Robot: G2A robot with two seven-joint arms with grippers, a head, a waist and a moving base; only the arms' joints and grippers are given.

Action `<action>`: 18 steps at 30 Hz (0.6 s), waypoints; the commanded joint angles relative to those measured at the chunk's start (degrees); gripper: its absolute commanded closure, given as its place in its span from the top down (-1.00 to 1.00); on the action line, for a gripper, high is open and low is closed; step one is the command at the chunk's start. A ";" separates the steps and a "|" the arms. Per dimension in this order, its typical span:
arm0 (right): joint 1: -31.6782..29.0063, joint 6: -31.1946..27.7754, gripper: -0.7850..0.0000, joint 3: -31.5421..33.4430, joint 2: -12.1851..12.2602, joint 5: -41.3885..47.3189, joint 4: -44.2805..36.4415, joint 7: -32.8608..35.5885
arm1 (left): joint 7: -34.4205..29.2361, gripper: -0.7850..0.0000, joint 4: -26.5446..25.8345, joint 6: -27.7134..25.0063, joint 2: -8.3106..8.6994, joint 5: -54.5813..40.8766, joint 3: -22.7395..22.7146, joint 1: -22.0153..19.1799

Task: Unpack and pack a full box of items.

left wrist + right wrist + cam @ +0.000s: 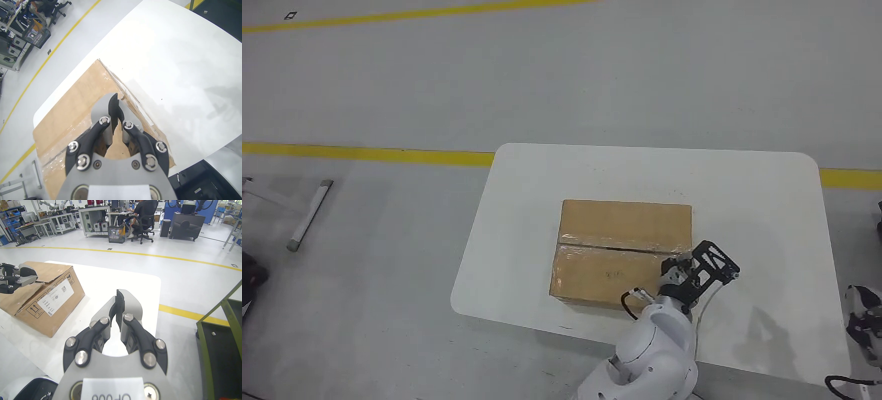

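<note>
Top view: the box (622, 250) is sitting in the middle of the bench (542, 180), a little nearer the robot-side edge, with its flaps down. The left claw (704, 265) is hanging over the box's right end, by the centre seam. As I judge it, the main danger is a push along that seam sliding the whole box toward a bench edge, since nothing is bracing it.

Left wrist view: the left claw (115, 98) is squeezed closed with its pads meeting. It is gripping nothing, and its tip is sitting at the seam right by the box's (75, 106) end edge. Clear tape (81, 126) is glinting along the seam. The tip could skate over that tape instead of breaking it, or dig in too deep and jab whatever is packed underneath.

Right wrist view: the left claw's (35, 279) tip is resting against the flap edge at the seam, where the cardboard is looking lifted and ragged. Levering there could rip the flap, which would spoil closing the box (62, 311) again later. The right claw (119, 298) is hovering over the bench (113, 279) near a rounded corner, well apart from the box. Its fingers are pressed together and empty, and it is probably too far off to steady anything.
</note>
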 commanded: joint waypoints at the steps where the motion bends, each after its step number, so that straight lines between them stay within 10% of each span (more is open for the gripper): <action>1: 0.00 0.02 -1.00 -0.17 -0.07 -0.16 -0.12 0.06 | 0.08 -1.00 -0.20 -0.06 0.01 0.71 -0.19 0.22; 18: 1.25 -1.67 -1.00 -1.45 -0.60 -0.30 -0.47 0.81 | 1.95 -1.00 -10.38 -2.25 1.32 9.06 -5.90 4.10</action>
